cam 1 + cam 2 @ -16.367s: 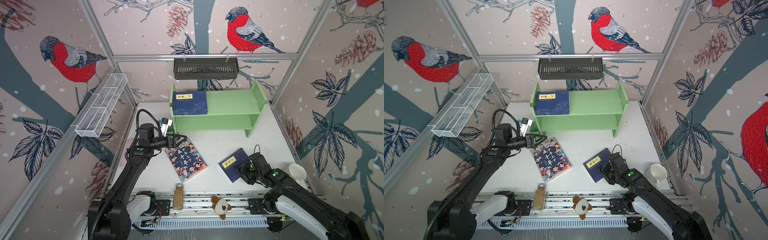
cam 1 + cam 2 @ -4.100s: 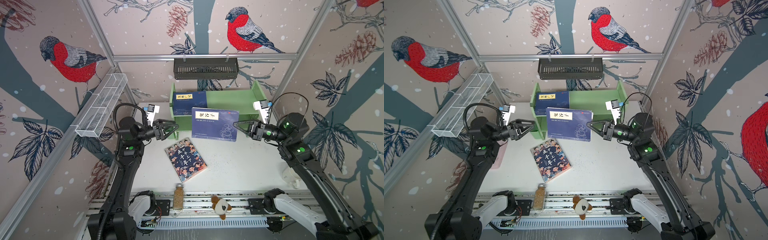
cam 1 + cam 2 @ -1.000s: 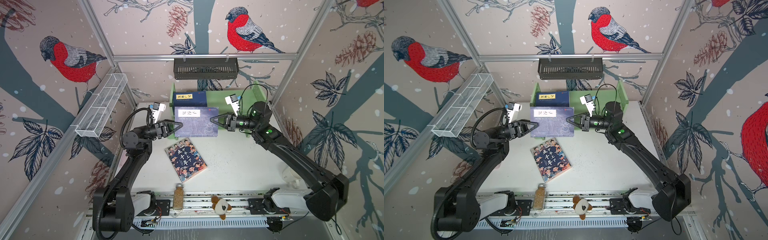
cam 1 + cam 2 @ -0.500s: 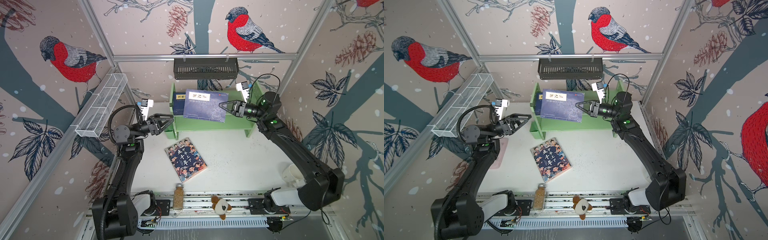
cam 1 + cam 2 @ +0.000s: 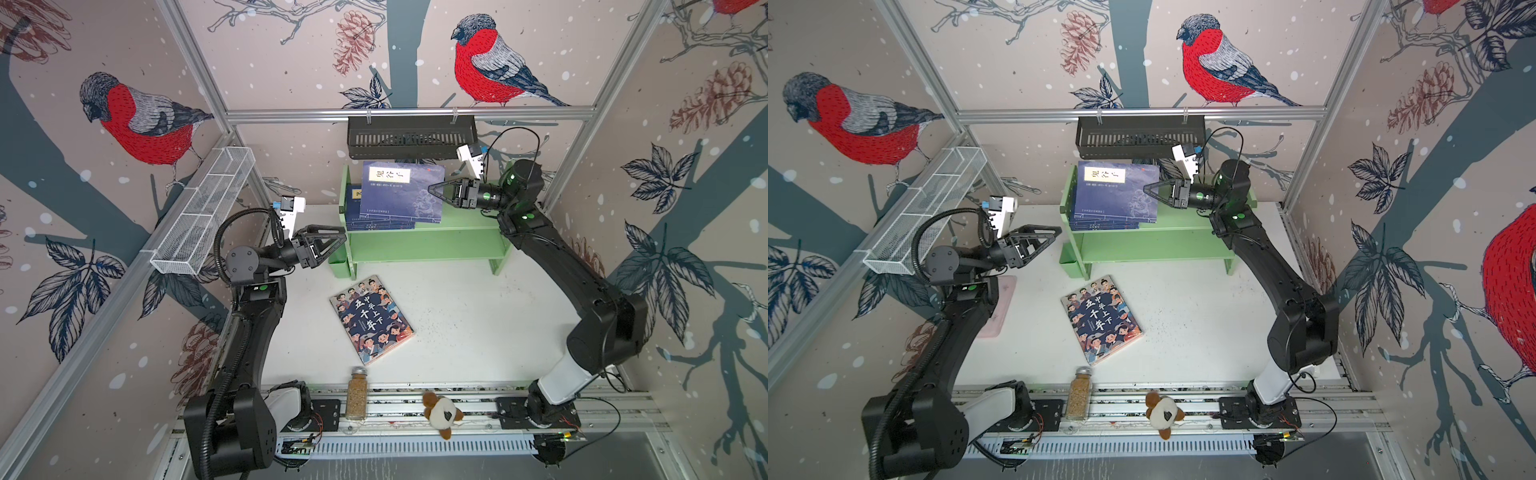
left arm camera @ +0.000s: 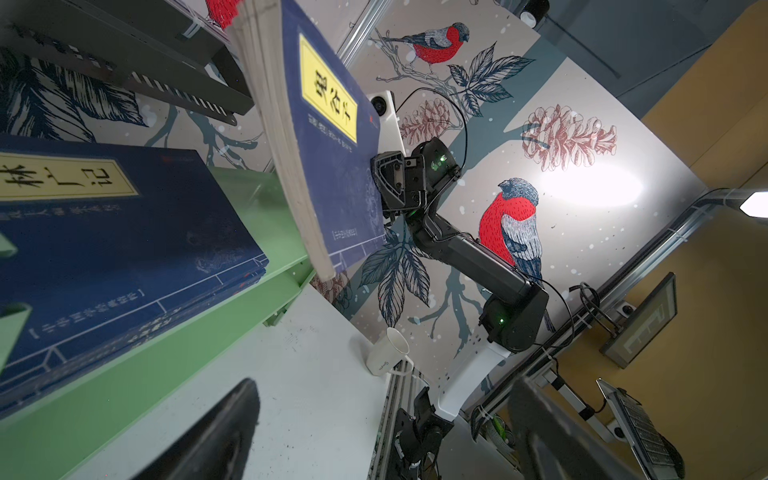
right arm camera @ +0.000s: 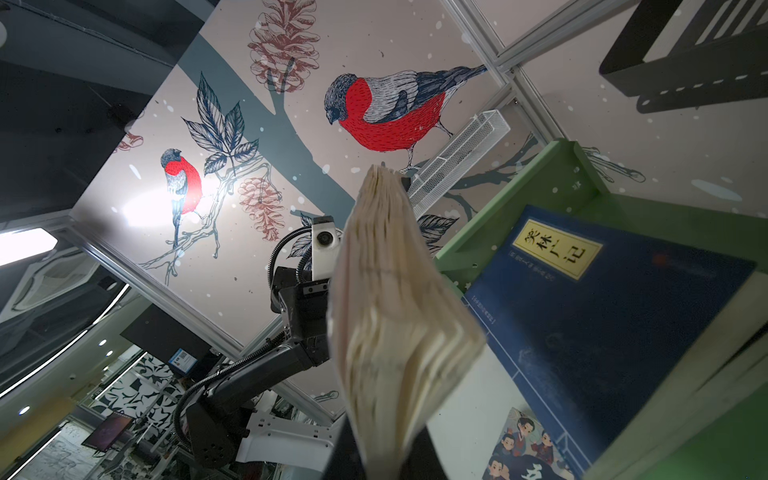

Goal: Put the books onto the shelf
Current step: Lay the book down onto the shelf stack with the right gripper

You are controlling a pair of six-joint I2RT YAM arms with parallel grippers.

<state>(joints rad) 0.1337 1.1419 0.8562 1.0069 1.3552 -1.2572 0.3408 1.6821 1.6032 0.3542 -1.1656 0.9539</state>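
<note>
I see my right end effector [image 5: 1148, 189] pinching the right edge of a navy book [image 5: 1117, 195]. The book tilts over the top board of the green shelf [image 5: 1163, 245], above a stack of navy books [image 5: 1100, 225]; from here I can't tell whether they touch. My left end effector [image 5: 1045, 241] hangs empty with its jaws spread, just beside the shelf's left panel. The cartoon-cover book [image 5: 1102, 318] lies flat on the surface [image 5: 1204, 324].
</note>
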